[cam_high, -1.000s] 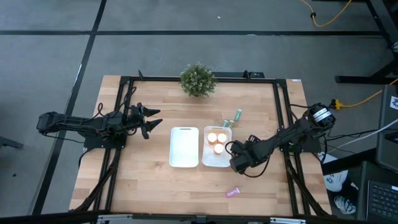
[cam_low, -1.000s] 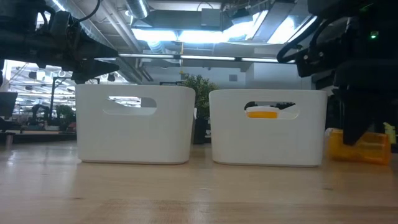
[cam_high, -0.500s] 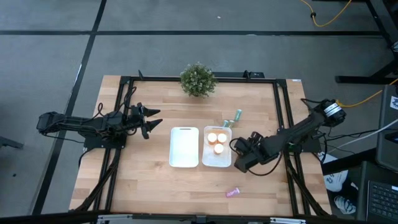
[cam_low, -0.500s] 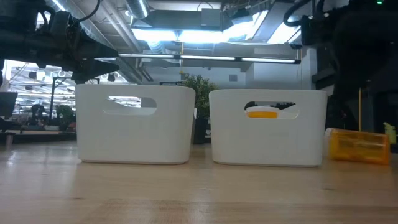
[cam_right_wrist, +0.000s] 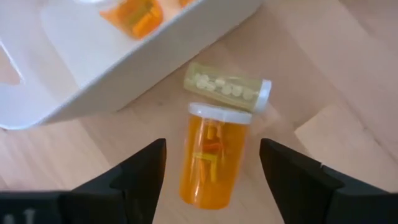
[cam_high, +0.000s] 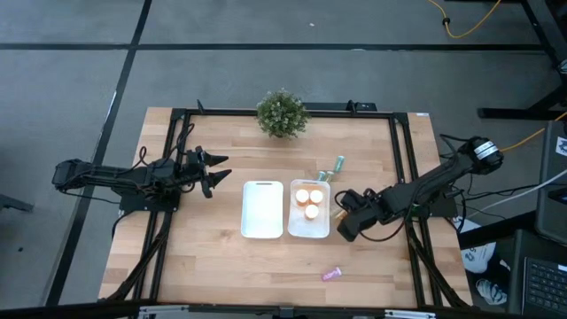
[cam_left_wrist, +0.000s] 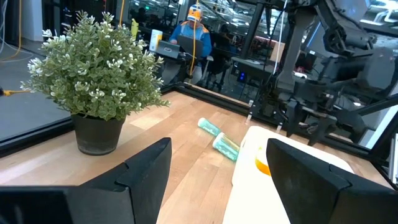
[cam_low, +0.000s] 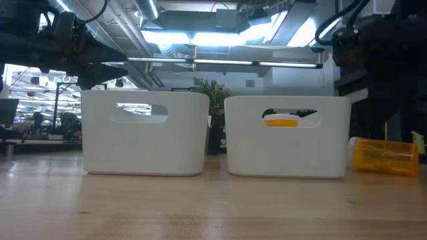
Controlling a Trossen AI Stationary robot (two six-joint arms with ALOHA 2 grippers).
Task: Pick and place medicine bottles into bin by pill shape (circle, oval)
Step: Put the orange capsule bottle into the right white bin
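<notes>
Sorting is partly done: three orange bottles are held in the right bin, centre frame; the left bin appears unfilled. The right claw is spread, ungripped, over an orange bottle on the desk. Teal bottles and a pink bottle remain outside. The left claw waits, released, centre left.

Three translucent orange plastic medicine bottles with white caps stand upright in the right white bin. A fourth orange bottle lies on its side beside that bin's right edge, cap touching a small pale bottle of round white pills. Two pale teal-green bottles lie near the bin's far right corner, and one pink bottle lies near the table's front edge.
</notes>
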